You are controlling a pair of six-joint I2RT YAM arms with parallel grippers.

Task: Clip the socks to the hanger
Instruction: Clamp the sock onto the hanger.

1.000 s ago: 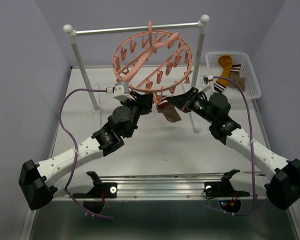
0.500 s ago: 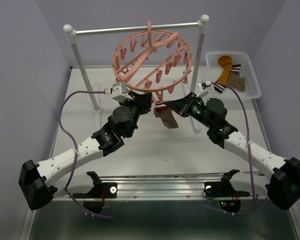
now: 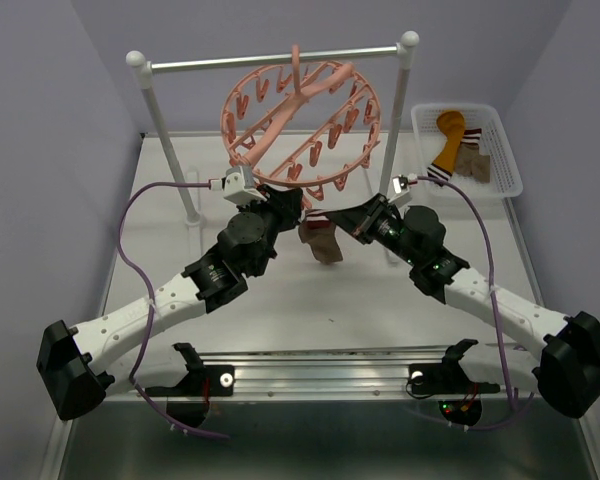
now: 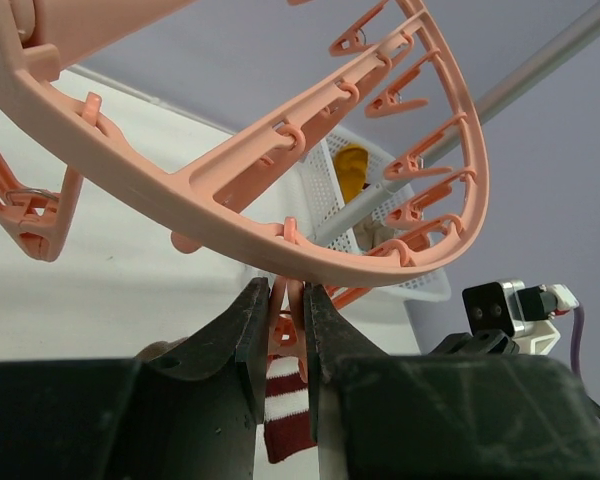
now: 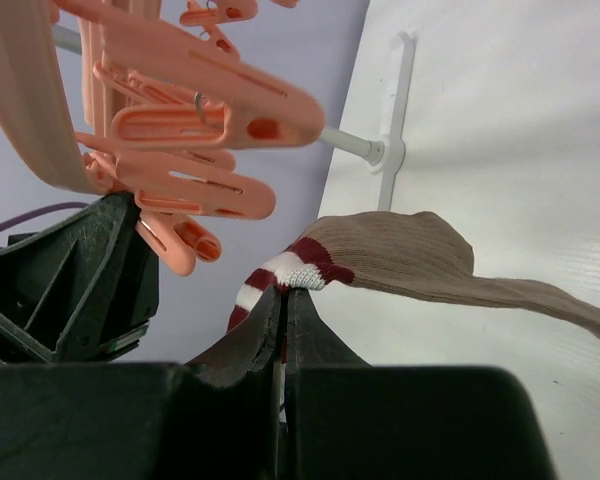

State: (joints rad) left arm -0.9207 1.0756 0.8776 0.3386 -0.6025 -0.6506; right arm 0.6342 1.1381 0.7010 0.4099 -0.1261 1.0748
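The salmon-pink hanger ring [image 3: 302, 118] hangs by its hook from the metal rail. My left gripper [image 4: 286, 318] is under its near rim and shut on one dangling clip [image 4: 292, 310], squeezing it. My right gripper [image 5: 283, 292] is shut on the striped cuff of a brown sock [image 5: 400, 258], held up beside that clip; the sock [image 3: 321, 240] droops between both grippers. The cuff [image 4: 285, 408] shows just below the squeezed clip. More socks [image 3: 454, 140], one mustard-orange, lie in the white basket.
A white-posted rail stand [image 3: 148, 75] holds the hanger; its right post [image 3: 398, 110] stands just behind my right arm. A white basket [image 3: 500, 150] sits at the back right. Other clips [image 5: 195, 125] hang close above my right gripper.
My right gripper has carried the sock down and slightly leftward, below the left gripper's clip. The hanger ring has tilted slightly. The left gripper has stayed at the clip.
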